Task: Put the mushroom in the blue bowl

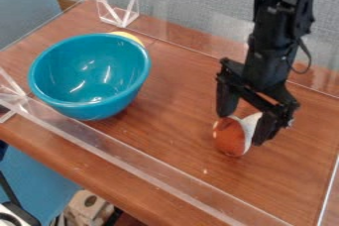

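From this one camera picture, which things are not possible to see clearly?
- Mushroom: its stem is mostly covered by the open gripper; the reddish cap and a bit of the white stem show.
- Contact: the view does not show whether the fingers touch the mushroom.
- Yellow object behind the blue bowl: the rim hides nearly all of it.
- Arm: cut off by the top edge.
- Under the table: things too blurred to name.
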{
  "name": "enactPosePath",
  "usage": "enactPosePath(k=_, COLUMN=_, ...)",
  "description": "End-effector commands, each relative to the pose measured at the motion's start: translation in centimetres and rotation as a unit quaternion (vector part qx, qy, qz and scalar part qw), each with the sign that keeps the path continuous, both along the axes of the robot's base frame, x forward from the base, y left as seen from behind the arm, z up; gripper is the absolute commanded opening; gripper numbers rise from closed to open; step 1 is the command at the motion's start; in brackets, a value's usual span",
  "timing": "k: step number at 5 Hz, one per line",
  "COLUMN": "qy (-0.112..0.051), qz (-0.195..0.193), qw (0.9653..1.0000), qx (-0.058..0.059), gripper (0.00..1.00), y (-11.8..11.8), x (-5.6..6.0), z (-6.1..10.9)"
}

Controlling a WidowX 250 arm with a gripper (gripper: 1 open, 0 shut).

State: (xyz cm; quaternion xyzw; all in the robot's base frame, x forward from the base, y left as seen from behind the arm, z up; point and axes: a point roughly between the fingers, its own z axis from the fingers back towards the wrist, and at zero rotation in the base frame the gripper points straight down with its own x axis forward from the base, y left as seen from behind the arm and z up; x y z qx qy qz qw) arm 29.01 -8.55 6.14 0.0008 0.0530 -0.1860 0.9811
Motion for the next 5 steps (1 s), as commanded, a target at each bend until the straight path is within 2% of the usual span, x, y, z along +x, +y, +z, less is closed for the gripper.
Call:
enactPosePath(k=1, qy=-0.021, qz=-0.03, qw=0.9993, qx=-0.004, gripper=0.0, y=-1.2, x=0.9, z=-0.1)
enactPosePath(k=2, qy=-0.027, qz=-0.057, qw=0.998, qx=-0.001, gripper=0.0, y=-2.3, x=1.0, z=-1.2)
enactPosePath(k=3, qy=-0.04, qz=-0.064, qw=0.9972, qx=-0.004, gripper=0.0, y=-2.1, x=0.9, z=-2.3)
enactPosePath(k=4, qy=-0.044, qz=-0.063, qw=0.997, qx=-0.006, gripper=1.0, y=-1.7, x=0.9, z=-3.3)
enactPosePath(k=5, qy=-0.048, qz=-0.059, qw=0.9971, qx=-0.006, gripper=0.0, y=-1.5, x=1.3, z=-3.5)
